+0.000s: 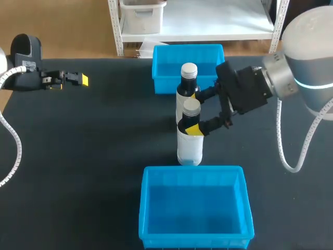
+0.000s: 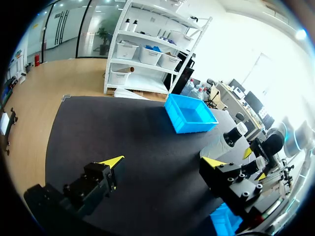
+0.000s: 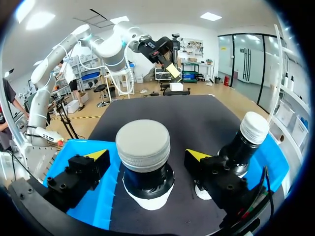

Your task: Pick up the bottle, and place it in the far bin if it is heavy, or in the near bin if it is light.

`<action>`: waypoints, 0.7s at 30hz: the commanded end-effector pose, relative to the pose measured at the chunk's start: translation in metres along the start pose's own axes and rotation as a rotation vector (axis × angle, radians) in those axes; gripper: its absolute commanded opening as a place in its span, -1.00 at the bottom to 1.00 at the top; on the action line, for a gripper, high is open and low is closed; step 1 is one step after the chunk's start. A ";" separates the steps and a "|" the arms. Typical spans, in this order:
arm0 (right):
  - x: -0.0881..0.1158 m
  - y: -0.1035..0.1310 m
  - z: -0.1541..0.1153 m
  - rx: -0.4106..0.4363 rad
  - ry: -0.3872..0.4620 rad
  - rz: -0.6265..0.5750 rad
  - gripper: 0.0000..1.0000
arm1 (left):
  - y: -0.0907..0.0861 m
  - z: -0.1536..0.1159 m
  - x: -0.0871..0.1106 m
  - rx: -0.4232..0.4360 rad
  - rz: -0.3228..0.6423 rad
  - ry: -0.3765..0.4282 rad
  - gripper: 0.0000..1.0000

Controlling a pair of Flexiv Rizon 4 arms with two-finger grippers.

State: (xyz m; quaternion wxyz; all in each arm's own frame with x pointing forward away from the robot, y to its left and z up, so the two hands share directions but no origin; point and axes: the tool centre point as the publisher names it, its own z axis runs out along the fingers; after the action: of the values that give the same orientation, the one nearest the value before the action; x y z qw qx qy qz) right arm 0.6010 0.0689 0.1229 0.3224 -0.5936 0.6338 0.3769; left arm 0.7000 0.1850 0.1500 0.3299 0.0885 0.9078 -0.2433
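Two dark bottles with white labels and pale caps stand mid-table, one behind the other. The nearer bottle [image 1: 189, 143] [image 3: 143, 162] sits between the fingers of my right gripper [image 1: 194, 112] [image 3: 147, 155]. That gripper is open, its yellow tips either side of the bottle's neck with gaps showing. The farther bottle [image 1: 188, 83] [image 3: 246, 142] stands just outside one finger, in front of the far blue bin [image 1: 161, 78] [image 2: 189, 114]. The near blue bin [image 1: 195, 171] [image 3: 98, 201] lies below the gripper. My left gripper [image 1: 78, 79] [image 2: 162, 161] is open at the far left, holding nothing.
Black mat [image 1: 93, 156] covers the table. Both bins look empty. The left arm [image 3: 157, 49] shows ahead of the right gripper, well apart from the bottles. Bare mat spreads to the left of the bottles and bins.
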 end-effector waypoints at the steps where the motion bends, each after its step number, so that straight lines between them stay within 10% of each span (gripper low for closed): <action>1: 0.001 -0.002 0.002 -0.001 -0.007 0.000 1.00 | 0.000 0.000 0.000 0.000 0.000 0.000 1.00; 21: 0.000 0.000 0.004 -0.003 -0.014 0.001 0.75 | 0.000 0.000 0.000 0.000 0.000 0.000 1.00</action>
State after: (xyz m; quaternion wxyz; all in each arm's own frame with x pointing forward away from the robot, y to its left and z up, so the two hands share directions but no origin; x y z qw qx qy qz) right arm 0.6009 0.0724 0.1215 0.3244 -0.5914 0.6320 0.3816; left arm 0.7000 0.1850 0.1500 0.3299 0.0885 0.9078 -0.2433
